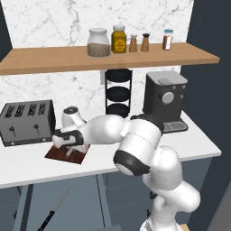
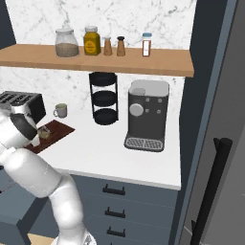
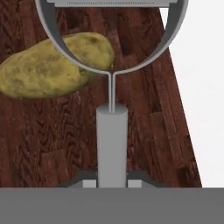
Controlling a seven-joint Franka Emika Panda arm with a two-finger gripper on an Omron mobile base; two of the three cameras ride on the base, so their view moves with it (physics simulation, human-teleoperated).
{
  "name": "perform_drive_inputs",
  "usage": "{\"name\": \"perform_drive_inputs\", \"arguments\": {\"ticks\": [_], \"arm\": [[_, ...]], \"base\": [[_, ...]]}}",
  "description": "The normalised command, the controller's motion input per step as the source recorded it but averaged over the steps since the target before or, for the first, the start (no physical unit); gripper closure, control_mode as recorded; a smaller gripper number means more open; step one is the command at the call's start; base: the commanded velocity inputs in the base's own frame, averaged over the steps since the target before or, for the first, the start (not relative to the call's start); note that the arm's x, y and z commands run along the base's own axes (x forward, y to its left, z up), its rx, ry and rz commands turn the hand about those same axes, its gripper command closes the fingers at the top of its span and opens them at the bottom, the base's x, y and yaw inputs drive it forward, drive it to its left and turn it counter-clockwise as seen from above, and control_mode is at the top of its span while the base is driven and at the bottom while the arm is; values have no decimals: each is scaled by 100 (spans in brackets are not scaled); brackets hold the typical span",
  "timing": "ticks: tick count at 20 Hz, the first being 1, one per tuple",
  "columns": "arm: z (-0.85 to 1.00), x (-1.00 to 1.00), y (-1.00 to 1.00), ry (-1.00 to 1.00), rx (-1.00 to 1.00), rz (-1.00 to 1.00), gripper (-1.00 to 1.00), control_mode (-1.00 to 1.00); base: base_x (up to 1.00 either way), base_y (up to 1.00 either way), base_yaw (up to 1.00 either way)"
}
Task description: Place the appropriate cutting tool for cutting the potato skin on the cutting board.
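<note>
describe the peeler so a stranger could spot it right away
Find the toaster on the white counter; in front of it lies a dark wooden cutting board. Above the board, beside the potato, is the peeler: grey, straight-handled, forked head.

Peeler (image 3: 112,131) handle ran up the centre, clamped low by the pincer (image 3: 112,181) — forked head over the potato (image 3: 54,65) on the cutting board (image 3: 148,118); white bench (image 3: 201,87) alongside.

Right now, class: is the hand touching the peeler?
Touching: in the hand view the peeler handle runs down between the fingertips of the hand, clamped there above the cutting board.
</note>
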Motion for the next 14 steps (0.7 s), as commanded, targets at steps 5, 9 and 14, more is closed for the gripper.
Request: {"name": "perform_drive_inputs", "arguments": {"ticks": [5,9,14], "arm": [[-24,16,2,0,-4,0,-100,-100],[-1,-9,-1,0,-1,0,-100,-100],[35,-68,-8,-1,0,0,-100,-100]], "base": [[0,0,0],[0,0,0],[0,0,0]]}}
